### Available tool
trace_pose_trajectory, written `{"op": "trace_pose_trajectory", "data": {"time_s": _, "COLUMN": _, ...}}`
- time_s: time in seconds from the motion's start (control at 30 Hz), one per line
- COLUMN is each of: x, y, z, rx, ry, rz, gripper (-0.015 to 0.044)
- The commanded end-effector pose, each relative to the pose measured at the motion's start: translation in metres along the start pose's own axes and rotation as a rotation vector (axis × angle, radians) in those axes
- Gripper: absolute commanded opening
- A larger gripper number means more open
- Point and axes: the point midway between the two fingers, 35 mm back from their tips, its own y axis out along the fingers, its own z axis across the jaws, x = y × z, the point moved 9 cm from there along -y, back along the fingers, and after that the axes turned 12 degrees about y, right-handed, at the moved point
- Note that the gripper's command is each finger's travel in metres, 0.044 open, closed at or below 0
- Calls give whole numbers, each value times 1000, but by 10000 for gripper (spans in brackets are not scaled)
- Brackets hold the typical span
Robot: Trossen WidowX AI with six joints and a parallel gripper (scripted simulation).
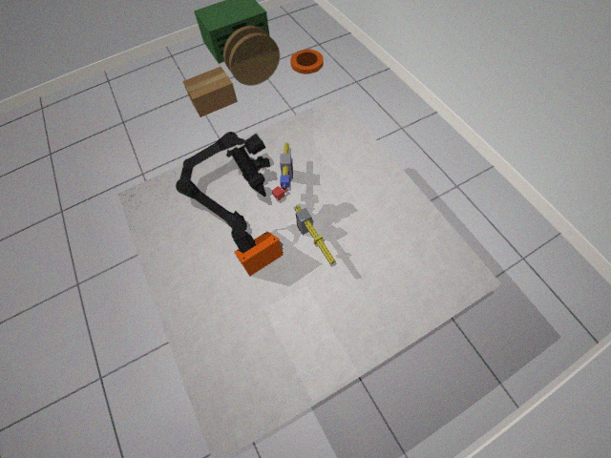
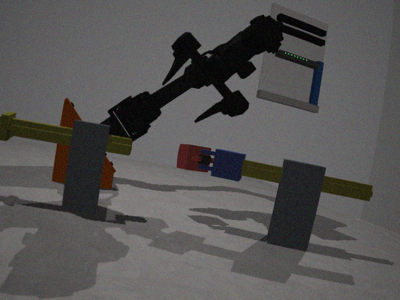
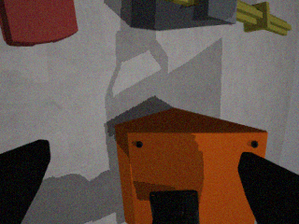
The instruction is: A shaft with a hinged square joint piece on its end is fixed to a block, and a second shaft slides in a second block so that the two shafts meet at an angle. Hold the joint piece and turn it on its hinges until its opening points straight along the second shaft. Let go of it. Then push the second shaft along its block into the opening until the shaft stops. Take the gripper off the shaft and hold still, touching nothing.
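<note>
A: Tool first. What state is the gripper [image 1: 263, 193] [image 2: 179, 103] [image 3: 146, 156] in?

B: Released. Fingers wide apart, nothing between them. Exterior view: tips angled down, above and apart from the red joint piece [image 1: 279, 193] [image 2: 194, 158] [image 3: 39, 21].

A: Position of that piece?

B: At the end of the first shaft [image 1: 286, 148] [image 2: 347, 187], hinged to a blue fork [image 1: 284, 180] [image 2: 227, 164]. Shaft runs through an upright grey block [image 1: 285, 160] [image 2: 296, 205]. Top view: piece lies between the two blocks, nearer the fork side.

A: Second shaft [image 1: 326, 250] [image 2: 39, 130] [image 3: 280, 26]?

B: Yellow, passing through the other grey block [image 1: 304, 220] [image 2: 85, 167] [image 3: 145, 14]. Short end pokes out towards the red piece, gap between; not inserted. Long end carries a collar [image 1: 318, 239] [image 2: 7, 125] [image 3: 263, 16], well clear of the block.

A: Opening lined up?

B: Cannot tell; the mouth is not clear in any view.

A: Wrist view?

B: Orange base [image 1: 266, 254] [image 2: 59, 167] [image 3: 229, 177] low between the spread fingers, red piece cut off at upper left.
</note>
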Motion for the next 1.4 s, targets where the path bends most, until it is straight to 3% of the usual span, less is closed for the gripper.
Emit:
{"op": "trace_pose_trajectory", "data": {"time_s": 0.0, "x": -2, "y": -1, "z": 6, "rx": 12, "ry": 13, "rz": 14, "gripper": 440}}
{"op": "trace_pose_trajectory", "data": {"time_s": 1.37, "x": 3, "y": 35, "z": -12, "rx": 110, "ry": 1317, "rz": 327, "gripper": 440}}
